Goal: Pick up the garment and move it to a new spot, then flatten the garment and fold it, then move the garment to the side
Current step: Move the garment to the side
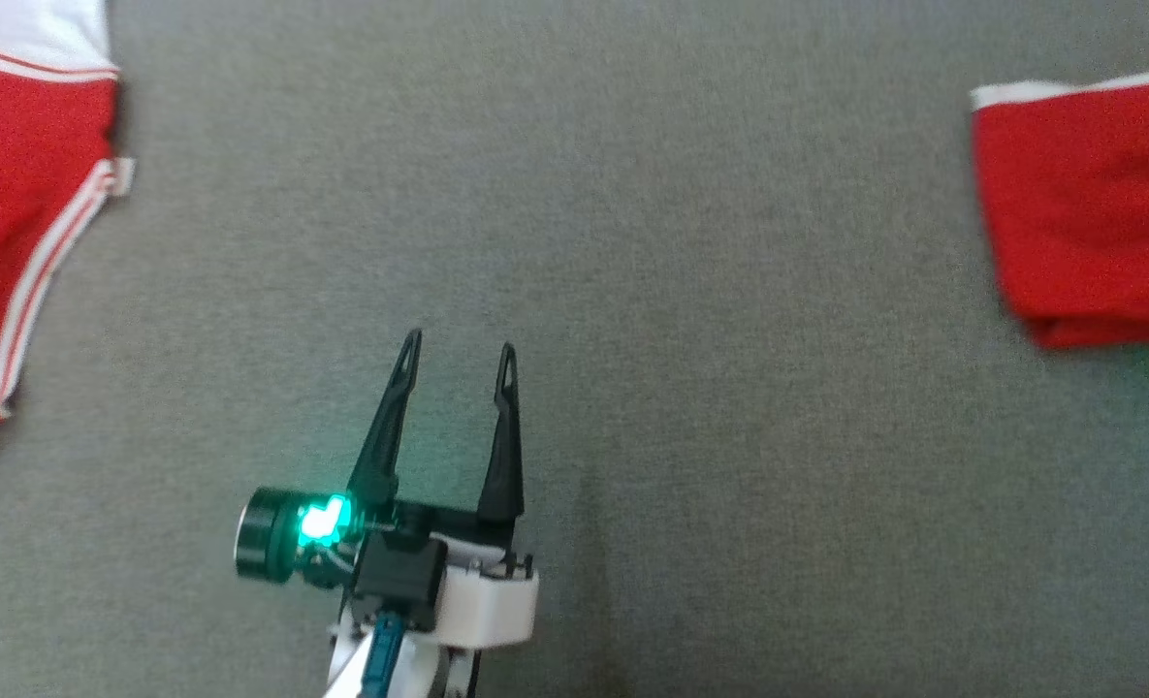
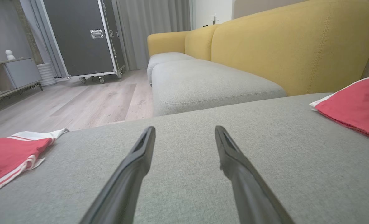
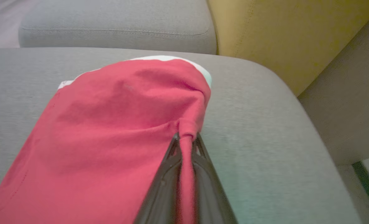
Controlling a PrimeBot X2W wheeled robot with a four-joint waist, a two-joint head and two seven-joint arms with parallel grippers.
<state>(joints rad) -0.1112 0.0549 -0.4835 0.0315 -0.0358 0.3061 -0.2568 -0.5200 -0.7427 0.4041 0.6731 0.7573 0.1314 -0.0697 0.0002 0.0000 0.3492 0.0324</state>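
While the right gripper (image 3: pixel 187 137) pinches a bunched ridge of the red garment (image 3: pixel 109 124) between its pressed-together fingers, the soft, creased knit with a white hem lies at the right end of the grey woven seat cushion (image 3: pixel 265 140), near the padded yellow sofa back (image 3: pixel 265 37). Over the middle of the cushion the left gripper (image 1: pixel 459 341) hangs with its slim dark fingers spread, bare fabric between them. A striped red garment (image 1: pixel 21 242) with white bands lies at the far left, well apart. Beyond are a pale wood floor (image 2: pixel 78 102), a black wheeled flight case (image 2: pixel 78 37) and grey curtains (image 2: pixel 153 28).
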